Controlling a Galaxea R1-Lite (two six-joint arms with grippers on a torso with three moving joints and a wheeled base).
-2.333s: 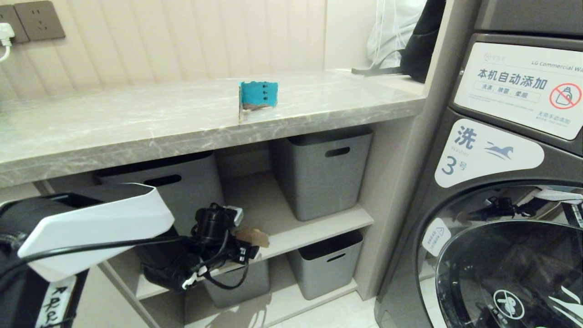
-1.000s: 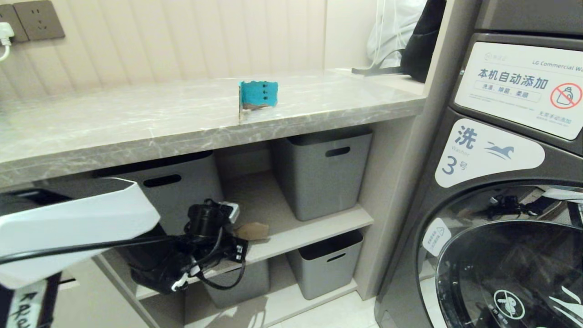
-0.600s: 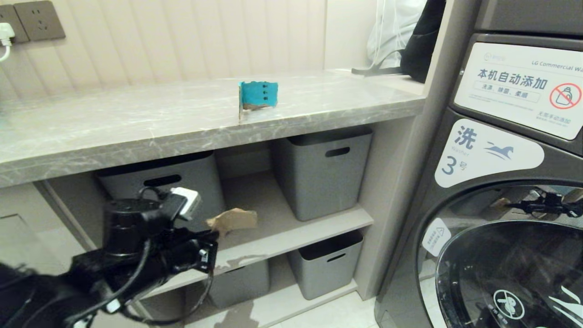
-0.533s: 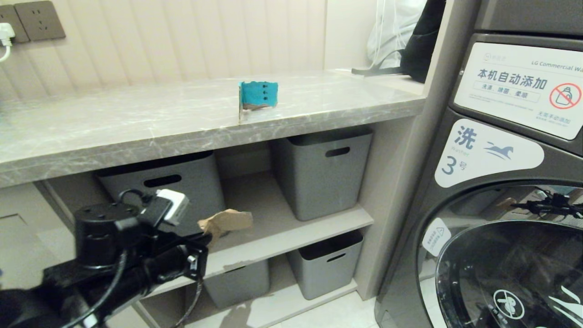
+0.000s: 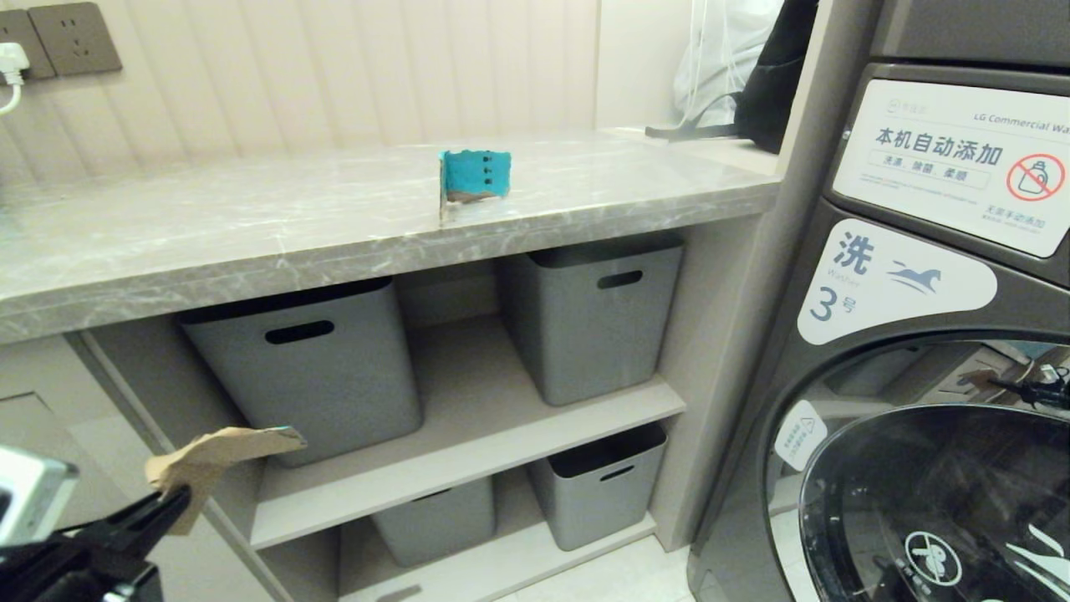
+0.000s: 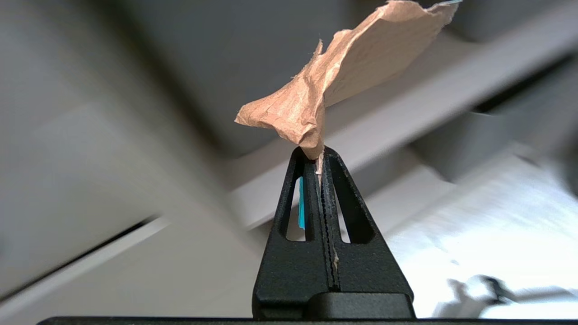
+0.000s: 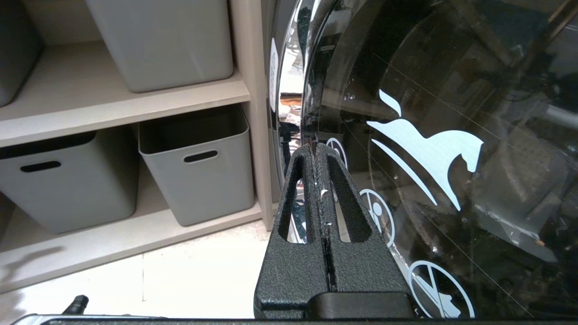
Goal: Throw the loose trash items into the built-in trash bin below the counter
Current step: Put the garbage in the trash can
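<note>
Brown cardboard scrap [image 6: 343,67] pinched in left end effector [image 6: 318,158] — jutting beyond its tips

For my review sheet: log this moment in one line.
left pincer: shut on brown scrap | right pincer: shut, idle | teal scrap: on counter

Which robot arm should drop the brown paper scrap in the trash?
The left. Its claw is already shut on the brown scrap, low beside the cabinet. The right claw is shut, empty, by the washer door.
</note>
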